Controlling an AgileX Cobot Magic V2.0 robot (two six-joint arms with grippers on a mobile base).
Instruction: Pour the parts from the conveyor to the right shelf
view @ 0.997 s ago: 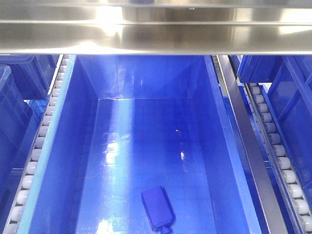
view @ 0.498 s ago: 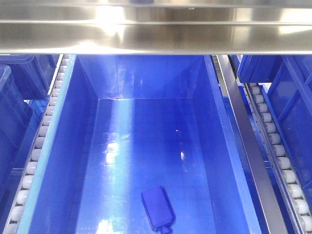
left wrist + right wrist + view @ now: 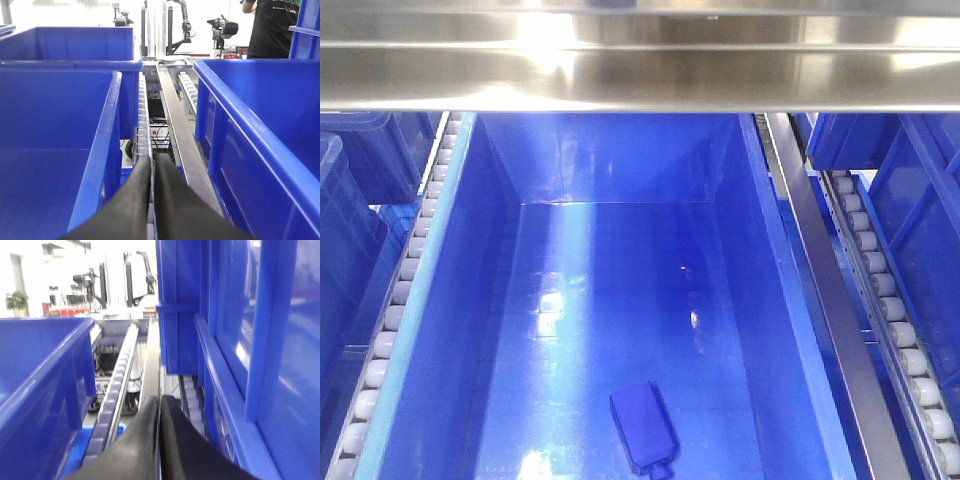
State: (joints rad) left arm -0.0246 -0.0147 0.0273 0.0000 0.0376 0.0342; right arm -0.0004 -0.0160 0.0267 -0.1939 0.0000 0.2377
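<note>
Unchanged since the earlier front frames: part [image 3: 643, 427] and bin [image 3: 430, 330] in identical positions.

Part location: flat on the bin floor, close to the near edge, roughly midway between the side walls, square nub toward the near edge. No other loose items visible in this bin.

Bin location: on the conveyor, between two tracks of white rollers [image 3: 405, 270], beneath a steel crossbar [image 3: 640, 70].

Left gripper [image 3: 152, 185]: black fingers pressed together, nothing between them, over the roller track between two blue bins.

Right gripper [image 3: 159, 425]: fingers likewise closed together and empty, positioned over the gap between a bin and stacked bins.
</note>
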